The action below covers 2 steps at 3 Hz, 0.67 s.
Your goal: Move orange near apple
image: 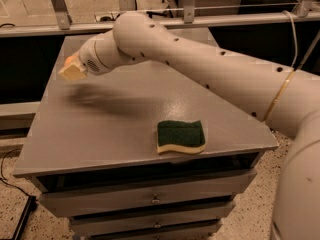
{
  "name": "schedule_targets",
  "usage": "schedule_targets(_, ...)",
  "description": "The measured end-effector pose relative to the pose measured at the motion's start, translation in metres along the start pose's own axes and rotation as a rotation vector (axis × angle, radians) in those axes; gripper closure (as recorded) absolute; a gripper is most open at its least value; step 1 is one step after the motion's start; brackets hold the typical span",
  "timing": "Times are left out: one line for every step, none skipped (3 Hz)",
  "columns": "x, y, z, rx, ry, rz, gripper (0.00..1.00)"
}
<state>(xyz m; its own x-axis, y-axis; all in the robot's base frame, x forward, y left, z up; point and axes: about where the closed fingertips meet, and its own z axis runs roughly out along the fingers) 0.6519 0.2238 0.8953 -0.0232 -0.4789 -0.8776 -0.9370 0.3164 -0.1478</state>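
Note:
My gripper (73, 72) is at the far left of the grey table (100, 134), at the end of the long cream arm that reaches across from the right. It hangs a little above the tabletop and casts a shadow under it. A small patch of the orange (70, 60) shows right behind the gripper's tip; the rest of it is hidden by the gripper. The apple is hidden behind the arm.
A green and yellow sponge (180, 136) lies near the table's front right edge. The table has drawers below its front edge. A metal rail (60, 30) runs behind the table, with a dark gap under it.

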Motion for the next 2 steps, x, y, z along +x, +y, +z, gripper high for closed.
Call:
schedule_targets(0.0297, -0.0097, -0.0613, 0.057, 0.057, 0.018, 1.0)
schedule_targets(0.0297, -0.0097, -0.0612, 0.057, 0.057, 0.018, 1.0)
